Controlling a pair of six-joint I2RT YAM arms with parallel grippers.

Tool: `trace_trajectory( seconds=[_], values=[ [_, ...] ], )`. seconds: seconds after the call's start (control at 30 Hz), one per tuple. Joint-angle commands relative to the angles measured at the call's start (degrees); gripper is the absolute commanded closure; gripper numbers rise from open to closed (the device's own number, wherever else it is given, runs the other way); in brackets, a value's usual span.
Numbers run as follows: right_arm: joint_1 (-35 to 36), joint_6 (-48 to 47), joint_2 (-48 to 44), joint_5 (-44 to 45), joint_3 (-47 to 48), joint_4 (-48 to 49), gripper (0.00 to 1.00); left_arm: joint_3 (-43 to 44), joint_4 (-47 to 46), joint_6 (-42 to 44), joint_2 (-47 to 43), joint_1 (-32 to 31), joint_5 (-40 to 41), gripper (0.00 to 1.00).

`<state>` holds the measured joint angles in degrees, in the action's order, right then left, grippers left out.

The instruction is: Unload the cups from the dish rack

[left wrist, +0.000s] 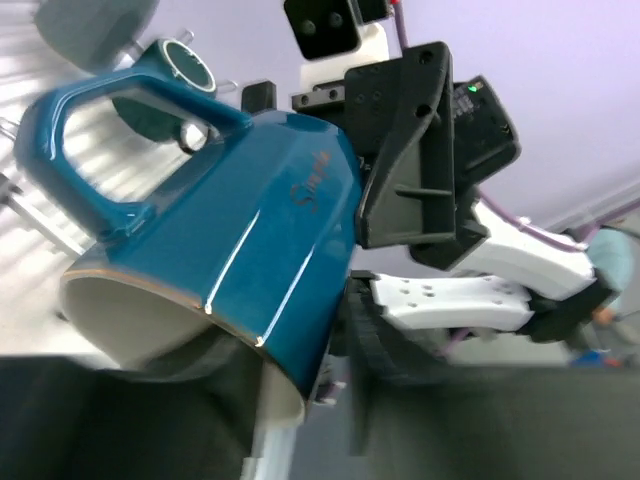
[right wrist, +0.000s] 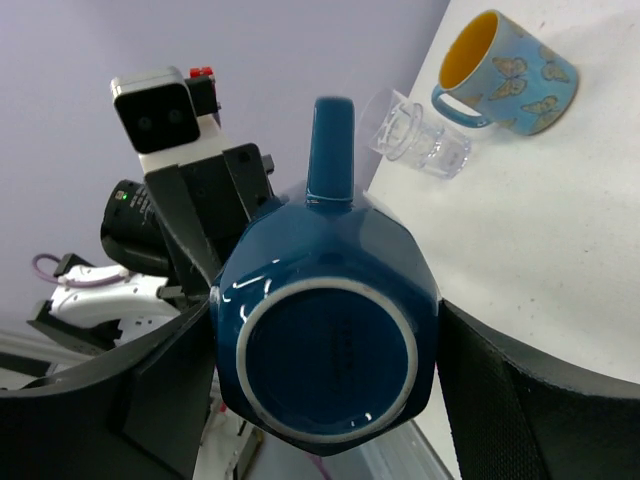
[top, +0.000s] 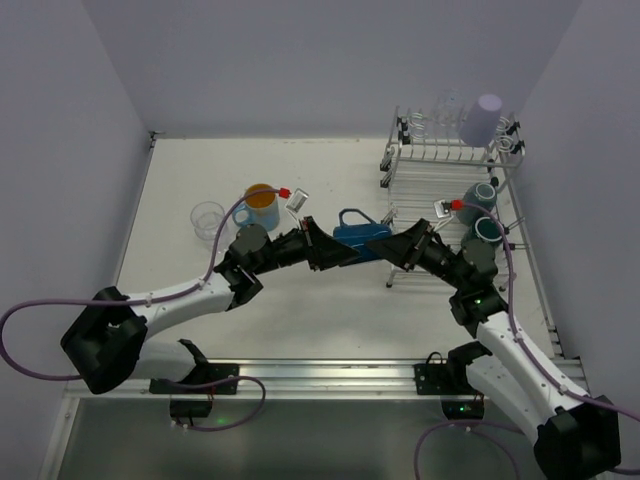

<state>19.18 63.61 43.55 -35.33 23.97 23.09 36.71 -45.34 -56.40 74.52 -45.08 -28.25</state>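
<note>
Hanging: teal mug (top: pixel 362 236), mid-air over worktop (top: pixel 330 180), clear of dish rack (top: pixel 440 165), between both hands.
Right hand (right wrist: pixel 330 400): clamped on mug body.
Left hand (top: pixel 332 250): at rim; grip cannot tell.
Risk: early right release, fall, breakage.

no readable text — just a blurred reddish script mark (left wrist: pixel 312 190) on the teal mug (left wrist: pixel 250 240).

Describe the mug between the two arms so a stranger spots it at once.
Find the middle of the table, where the left arm and right arm meet. Between them, off the surface, a dark teal mug lies sideways, mouth toward the left arm. Unlike the mugs in the dish rack and the butterfly mug, it alone hangs in the air.
</note>
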Motion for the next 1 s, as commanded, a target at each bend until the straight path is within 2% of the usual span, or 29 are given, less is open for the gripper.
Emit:
trace_trajectory(
  seconds=[0.0, 0.07, 0.1, 0.13, 0.2, 0.23, 0.3, 0.33, 0.4, 0.43, 0.5, 0.53, 0.67, 0.77, 0.83, 0.97],
  values=[
    [2.17, 3.09, 1.01, 0.08, -1.02, 9.77, 0.71, 0.65, -7.57, -0.03, -0.34, -0.89, -0.32, 0.78],
    [2.53, 4.49, 0.92, 1.75, -3.65, 12.93, 0.65, -0.05, -7.04, 0.68, -0.78, -0.89, 0.21, 0.97],
    [2.62, 5.37, 0.92, 2.11, -4.27, 13.99, 0.60, -0.32, -6.69, 1.03, -1.48, -0.89, 0.91, 1.00],
    [2.62, 5.55, 0.75, 2.46, -4.80, 14.78, 0.44, -0.67, -5.99, 1.90, -2.01, -0.97, 1.18, 1.00],
    [2.53, 4.69, 0.05, 4.21, -5.16, 14.18, 0.25, -1.37, -4.24, 3.31, -4.11, -0.89, 1.79, 1.00],
    [2.53, 4.33, -0.39, 4.91, -4.90, 11.30, 0.10, -1.38, -0.23, 5.84, -5.08, -0.89, 2.49, 1.00],
    [2.53, 1.62, -2.40, 8.76, -3.58, 6.81, 0.02, -0.06, 7.16, 9.62, -8.84, -0.97, 6.68, 1.00],
    [2.53, 0.03, -3.29, 10.79, -2.88, 0.79, 0.01, 0.81, 16.16, 13.82, -10.26, -0.97, 8.80, 1.00],
    [2.44, -3.82, -4.96, 15.36, -0.33, -5.75, 0.01, 3.89, 25.00, 18.06, -13.24, -0.89, 15.98, 1.00],
    [2.44, -5.33, -6.18, 19.64, 0.55, -11.08, 0.01, 5.55, 33.74, 21.13, -13.44, -0.89, 18.38, 1.00],
    [2.53, -8.84, -6.98, 23.19, 2.83, -15.78, 0.01, 11.70, 41.27, 24.22, -11.96, -0.80, 23.12, 1.00],
    [2.44, -9.90, -7.42, 26.60, 3.62, -19.71, 0.01, 14.07, 48.26, 26.76, -10.81, -0.80, 24.54, 1.00],
    [2.44, -14.30, -8.30, 29.88, 6.88, -26.86, 0.01, 27.60, 59.64, 32.40, -2.82, -0.80, 31.57, 1.00],
    [2.53, -17.90, -9.09, 29.97, 8.20, -30.38, 0.01, 37.09, 68.61, 36.53, 10.32, 0.69, 37.81, 1.00],
    [2.62, -18.70, -9.53, 30.32, 8.38, -32.57, 0.01, 41.49, 74.23, 38.11, 15.63, 2.62, 36.61, 1.00],
    [2.53, -19.67, -11.99, 30.32, 6.71, -33.20, 0.01, 48.87, 76.36, 39.52, 23.55, 6.75, 33.88, 1.00]
  ],
)
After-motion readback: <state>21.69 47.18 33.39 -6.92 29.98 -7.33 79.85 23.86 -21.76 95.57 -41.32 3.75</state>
